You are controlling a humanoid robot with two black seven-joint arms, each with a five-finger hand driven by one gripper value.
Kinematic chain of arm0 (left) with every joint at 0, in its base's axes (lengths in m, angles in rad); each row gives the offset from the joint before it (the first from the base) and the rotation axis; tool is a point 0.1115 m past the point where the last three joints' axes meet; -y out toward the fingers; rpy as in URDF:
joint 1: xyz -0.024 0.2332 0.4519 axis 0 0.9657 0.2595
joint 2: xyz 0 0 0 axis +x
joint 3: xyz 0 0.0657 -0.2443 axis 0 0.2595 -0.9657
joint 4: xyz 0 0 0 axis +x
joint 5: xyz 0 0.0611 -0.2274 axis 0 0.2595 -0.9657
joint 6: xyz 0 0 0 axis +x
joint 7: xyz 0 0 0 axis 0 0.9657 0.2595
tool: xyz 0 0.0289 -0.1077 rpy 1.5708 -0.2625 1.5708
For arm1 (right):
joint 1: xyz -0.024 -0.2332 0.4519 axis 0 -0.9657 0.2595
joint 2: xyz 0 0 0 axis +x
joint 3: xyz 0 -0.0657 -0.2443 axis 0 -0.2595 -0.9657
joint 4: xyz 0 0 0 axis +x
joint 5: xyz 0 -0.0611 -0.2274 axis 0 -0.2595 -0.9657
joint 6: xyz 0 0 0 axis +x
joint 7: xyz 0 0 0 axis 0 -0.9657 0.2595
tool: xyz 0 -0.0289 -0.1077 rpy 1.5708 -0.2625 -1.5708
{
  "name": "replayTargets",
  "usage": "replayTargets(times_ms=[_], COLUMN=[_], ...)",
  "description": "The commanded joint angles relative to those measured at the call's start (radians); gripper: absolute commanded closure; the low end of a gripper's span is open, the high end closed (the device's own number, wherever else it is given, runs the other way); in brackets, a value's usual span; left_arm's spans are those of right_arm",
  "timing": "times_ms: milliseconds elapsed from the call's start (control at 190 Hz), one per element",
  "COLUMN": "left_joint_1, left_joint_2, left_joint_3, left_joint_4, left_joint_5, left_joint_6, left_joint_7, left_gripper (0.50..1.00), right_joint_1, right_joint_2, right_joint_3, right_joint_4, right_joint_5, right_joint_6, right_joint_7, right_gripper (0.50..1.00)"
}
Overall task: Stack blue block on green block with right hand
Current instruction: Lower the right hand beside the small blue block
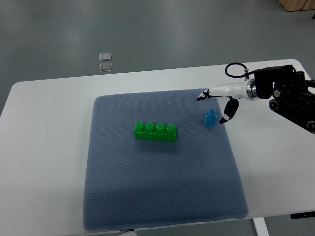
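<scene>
I had the right hand (212, 104) coming in with fingers (228, 112) spread wide around the small blue block (210, 118), not gripping yet; the block sat on the grey mat (123, 196), right of the four-stud green block (155, 131)

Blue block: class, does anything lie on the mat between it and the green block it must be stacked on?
Nothing visible does. Only bare mat lies between the blue block and the green block. The right hand is open beside the blue block.

Steep overhead view, table (44, 147) below.
</scene>
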Motion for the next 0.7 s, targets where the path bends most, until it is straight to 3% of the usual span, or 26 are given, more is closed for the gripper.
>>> replayTargets(times_ms=[0, 305, 695], left_joint_1=[0.0, 0.0, 0.0], left_joint_2=[0.0, 0.0, 0.0], left_joint_3=[0.0, 0.0, 0.0], left_joint_4=[0.0, 0.0, 0.0], left_joint_5=[0.0, 0.0, 0.0], left_joint_6=[0.0, 0.0, 0.0], left_joint_7=[0.0, 0.0, 0.0], left_gripper=[0.5, 0.5, 0.5], right_joint_1=[0.0, 0.0, 0.001], right_joint_2=[0.0, 0.007, 0.038], right_joint_3=[0.0, 0.0, -0.017], right_joint_4=[-0.012, -0.005, -0.003], right_joint_5=[0.0, 0.014, 0.006], right_joint_6=[-0.012, -0.003, 0.001], right_joint_7=[-0.002, -0.003, -0.005], right_gripper=[0.599, 0.66, 0.689])
